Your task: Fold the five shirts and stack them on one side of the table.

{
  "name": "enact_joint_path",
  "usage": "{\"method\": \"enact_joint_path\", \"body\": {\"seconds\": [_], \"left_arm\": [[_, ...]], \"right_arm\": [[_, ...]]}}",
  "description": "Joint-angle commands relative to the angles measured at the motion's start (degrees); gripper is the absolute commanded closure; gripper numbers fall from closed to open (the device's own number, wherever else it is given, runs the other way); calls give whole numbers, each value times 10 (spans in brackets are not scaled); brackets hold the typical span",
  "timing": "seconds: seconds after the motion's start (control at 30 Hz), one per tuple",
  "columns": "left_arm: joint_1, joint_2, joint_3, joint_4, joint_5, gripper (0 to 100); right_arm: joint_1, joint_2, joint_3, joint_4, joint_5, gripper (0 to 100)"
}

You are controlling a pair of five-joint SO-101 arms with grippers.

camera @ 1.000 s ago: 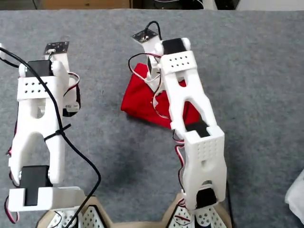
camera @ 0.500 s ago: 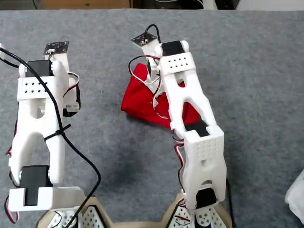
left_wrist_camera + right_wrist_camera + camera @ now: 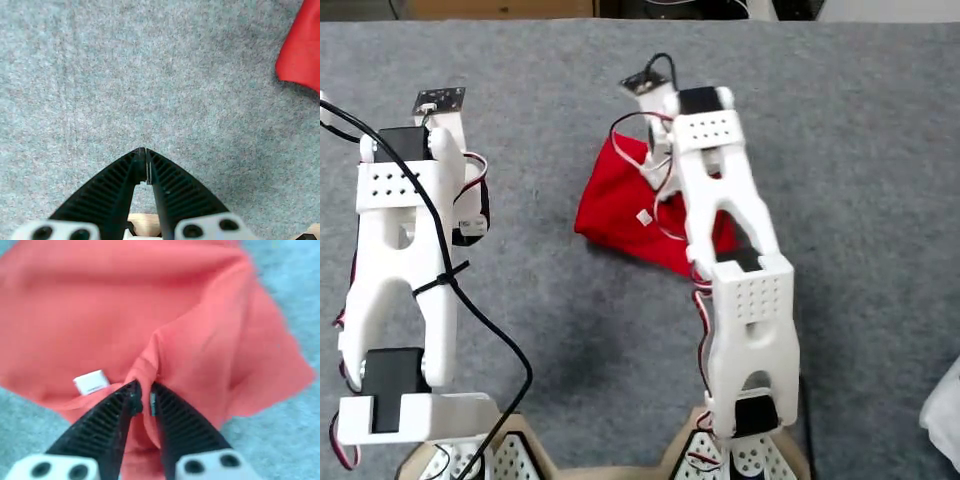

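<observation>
A red shirt (image 3: 620,205) lies bunched on the grey table, near the middle. The right arm stands over it, and its gripper (image 3: 142,392) is shut on a ridge of the red shirt (image 3: 190,335) beside a small white label (image 3: 91,382). The left gripper (image 3: 145,160) is shut with nothing in it and hovers over bare grey felt, with the red shirt's edge (image 3: 302,50) off to one side. In the high view the left arm (image 3: 405,230) stands at the left of the table, apart from the shirt.
Grey felt (image 3: 860,150) covers the whole table. A pale cloth (image 3: 945,415) pokes in at the high view's lower right edge. Black and red cables (image 3: 470,300) trail along both arms.
The right arm has swung a little to the right over the red shirt, uncovering more of the cloth and its white label. The left arm has stayed still.
</observation>
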Motion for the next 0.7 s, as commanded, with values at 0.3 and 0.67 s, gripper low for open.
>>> {"method": "enact_joint_path", "body": {"seconds": [0.3,0.67], "left_arm": [[-1,-25,-1,-4,4,981],[0,-23,-1,-4,4,981]], "right_arm": [[88,-3,-77,-11,37,992],[131,-1,-130,-69,103,992]]}}
